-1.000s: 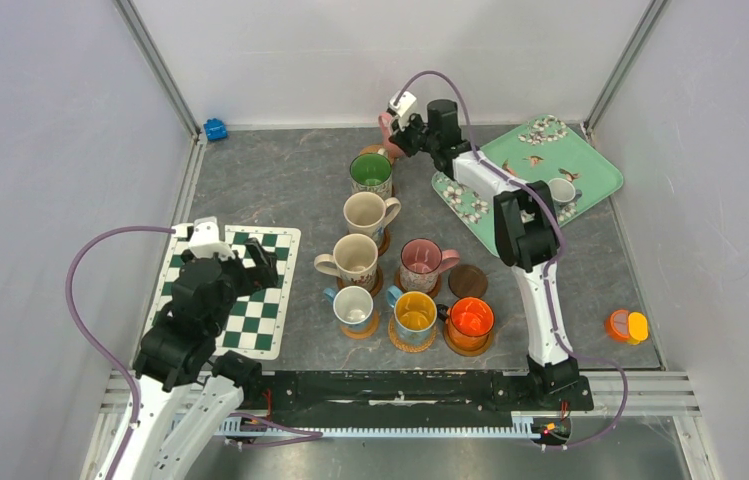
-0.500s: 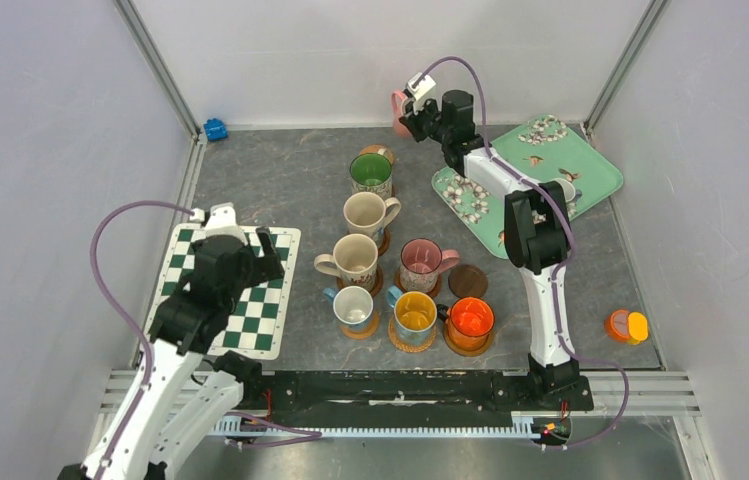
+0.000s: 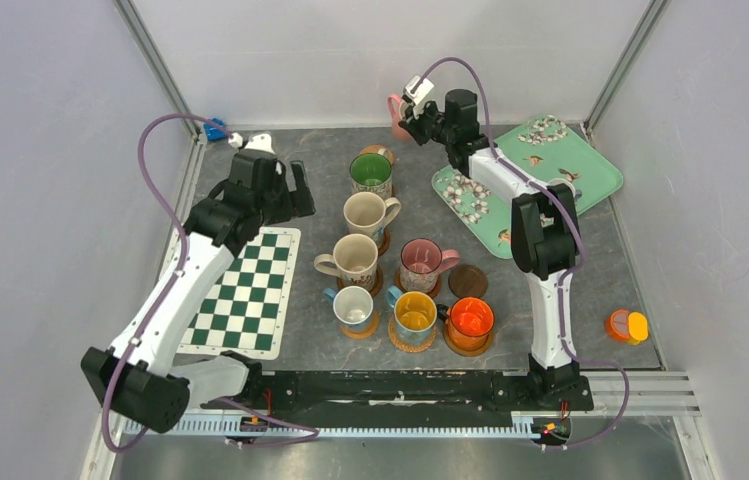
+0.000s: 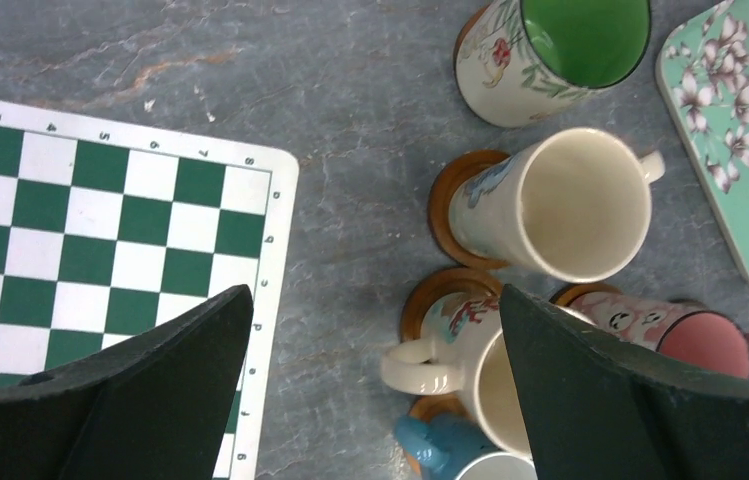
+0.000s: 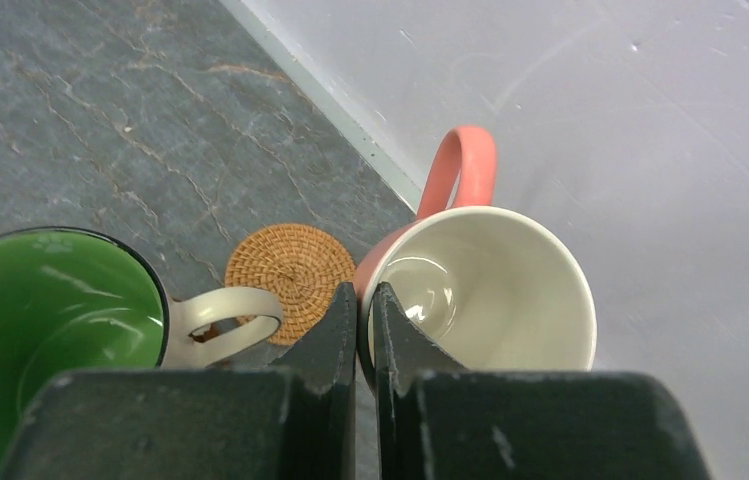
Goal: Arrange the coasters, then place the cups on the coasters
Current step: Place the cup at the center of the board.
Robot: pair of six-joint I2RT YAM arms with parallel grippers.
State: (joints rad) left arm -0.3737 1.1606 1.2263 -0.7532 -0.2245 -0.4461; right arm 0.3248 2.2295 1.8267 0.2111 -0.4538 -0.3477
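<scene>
My right gripper (image 5: pixel 362 300) is shut on the rim of a small pink cup (image 5: pixel 480 290), which hangs near the back wall (image 3: pixel 397 108). Below it lies a bare woven rattan coaster (image 5: pixel 290 270), just behind the green-inside cup (image 3: pixel 371 172). Several cups stand on brown coasters: two cream ones (image 3: pixel 366 213), a pink speckled one (image 3: pixel 418 262), a blue one with yellow inside (image 3: pixel 414 313) and a clear orange one (image 3: pixel 470 320). One brown coaster (image 3: pixel 467 280) is bare. My left gripper (image 3: pixel 295 190) hangs open and holds nothing, over bare table left of the cream cups (image 4: pixel 560 205).
The mint floral tray (image 3: pixel 550 160) at the back right holds a small white cup (image 3: pixel 561 190). A green-white checkered mat (image 3: pixel 245 290) lies at the left. An orange object (image 3: pixel 626 325) sits at the right edge, a blue one (image 3: pixel 215 128) in the back left corner.
My left arm has swung from over the checkered mat toward the back of the table, beside the cups. The right gripper has carried the pink cup slightly back and up.
</scene>
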